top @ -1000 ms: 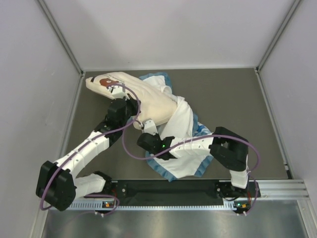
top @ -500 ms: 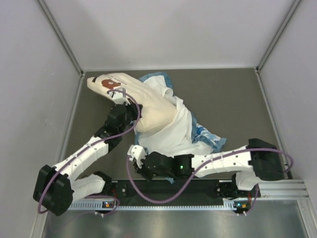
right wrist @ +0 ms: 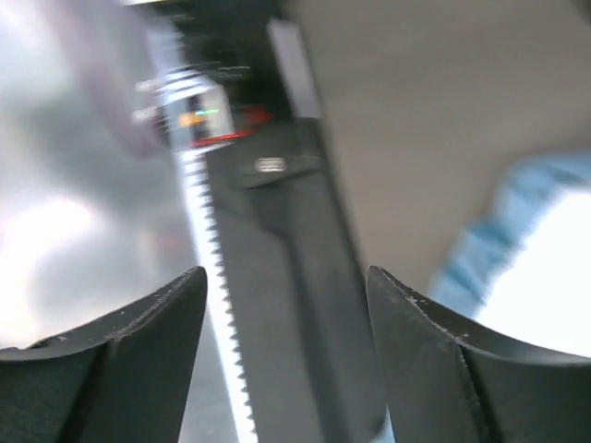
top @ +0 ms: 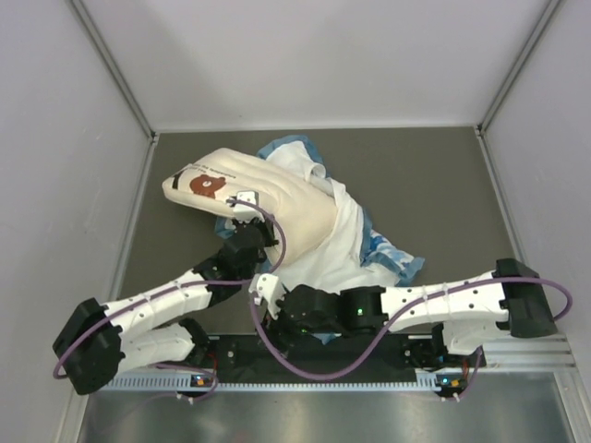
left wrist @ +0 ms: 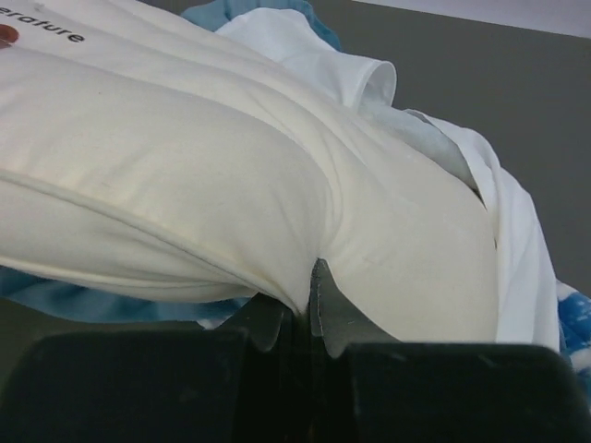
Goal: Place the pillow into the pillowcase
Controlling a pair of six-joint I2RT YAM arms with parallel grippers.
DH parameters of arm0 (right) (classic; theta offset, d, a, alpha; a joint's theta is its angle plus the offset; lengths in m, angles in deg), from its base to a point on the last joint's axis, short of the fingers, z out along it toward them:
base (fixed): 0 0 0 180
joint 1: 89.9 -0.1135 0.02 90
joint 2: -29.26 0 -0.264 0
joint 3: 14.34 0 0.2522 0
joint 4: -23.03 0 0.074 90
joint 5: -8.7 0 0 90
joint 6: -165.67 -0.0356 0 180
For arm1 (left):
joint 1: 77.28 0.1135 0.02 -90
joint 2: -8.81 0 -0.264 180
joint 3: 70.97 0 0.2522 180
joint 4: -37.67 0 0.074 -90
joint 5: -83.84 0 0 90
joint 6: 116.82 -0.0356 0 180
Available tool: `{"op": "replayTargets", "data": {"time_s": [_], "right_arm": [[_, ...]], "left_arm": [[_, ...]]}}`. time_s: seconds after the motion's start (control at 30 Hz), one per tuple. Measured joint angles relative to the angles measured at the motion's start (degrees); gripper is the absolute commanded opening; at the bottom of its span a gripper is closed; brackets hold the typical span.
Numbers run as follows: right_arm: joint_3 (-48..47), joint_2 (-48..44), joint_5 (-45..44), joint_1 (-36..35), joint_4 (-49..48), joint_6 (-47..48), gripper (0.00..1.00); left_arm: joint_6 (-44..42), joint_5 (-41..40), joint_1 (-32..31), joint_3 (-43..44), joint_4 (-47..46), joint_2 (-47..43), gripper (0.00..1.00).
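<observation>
L hand (left wrist: 309,297) pinched on pillow (left wrist: 185,157) near edge, R hand (right wrist: 286,309) jaws wide, empty, just beside pillowcase (top: 346,249) at table (top: 443,185) front.

Grey tabletop (top: 434,185) between pale walls (top: 323,55); metal rail (top: 517,347) nearside.

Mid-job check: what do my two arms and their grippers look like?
The left arm and right arm have white links with bulky black joints, each trailing a looping purple cable. Small green lights glow on the right arm. The gripper fingers are black and tapered.
</observation>
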Motion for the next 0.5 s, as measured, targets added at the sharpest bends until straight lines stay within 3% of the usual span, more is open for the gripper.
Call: {"op": "replayTargets", "data": {"time_s": [0.2,0.3,0.33,0.5], "right_arm": [[-1.18,6.12,-18.27,2.49,0.98,-5.11,0.72],[-3.54,9.75,-24.70,2.45,0.83,-6.21,0.83],[-4.00,11.15,-26.60,2.45,0.72,-6.47,0.95],[-7.34,18.58,-33.16,2.84,1.90,-7.87,0.94]], "left_arm": [[-3.17,-1.84,0.48,10.71,7.15,3.69,0.00],[-3.78,-1.51,2.62,11.63,9.22,4.70,0.00],[-3.98,-1.40,3.15,11.65,9.81,4.94,0.00],[-2.51,1.75,7.23,12.79,13.51,5.55,0.00]]}}
